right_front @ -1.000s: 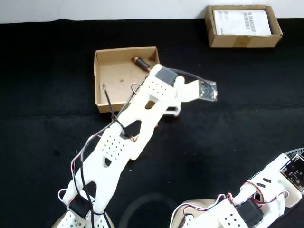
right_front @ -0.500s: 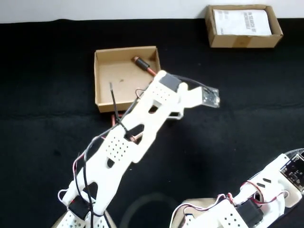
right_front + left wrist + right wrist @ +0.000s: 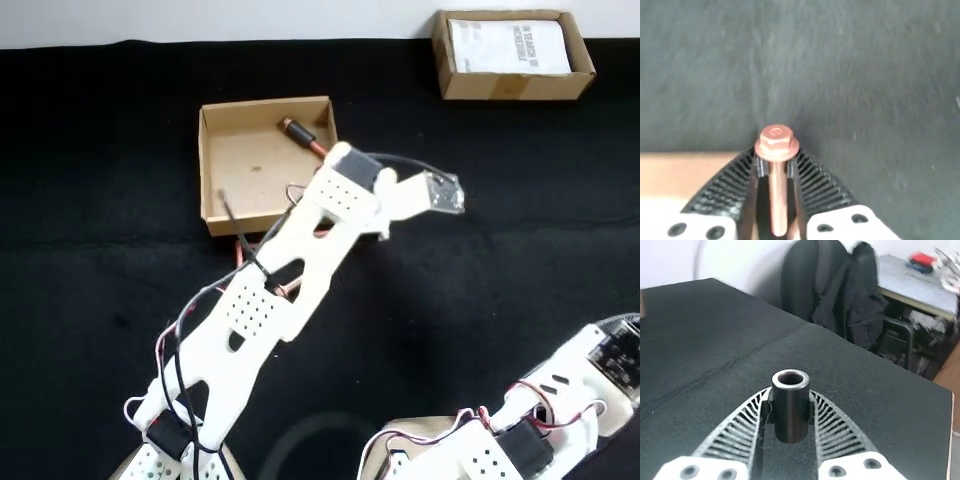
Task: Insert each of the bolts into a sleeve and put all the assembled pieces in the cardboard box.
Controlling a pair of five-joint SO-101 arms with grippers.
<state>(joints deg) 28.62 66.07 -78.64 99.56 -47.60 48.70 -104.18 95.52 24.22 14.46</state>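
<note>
My left gripper (image 3: 776,155) is shut on a copper bolt (image 3: 776,172), whose hex head points away from the wrist above the black mat. In the high view the left arm (image 3: 300,250) stretches to the near right corner of the open cardboard box (image 3: 207,170), and the arm hides its gripper. One assembled piece (image 3: 300,135), a dark sleeve with a copper bolt in it, lies in the box's far right corner. My right gripper (image 3: 790,392) is shut on a black sleeve (image 3: 790,407) with its open bore facing outward. The right arm (image 3: 540,420) sits at the table's near right.
A second cardboard box (image 3: 505,85) with a printed sheet inside stands at the far right. A strip of the task box's wall (image 3: 685,167) runs beside the left fingers. Beyond the table's end are a dark chair (image 3: 835,290) and a desk.
The left arm's wrist swung slightly right and back beside the box's near right corner, and its gripper closed on the bolt. The right arm has barely moved.
</note>
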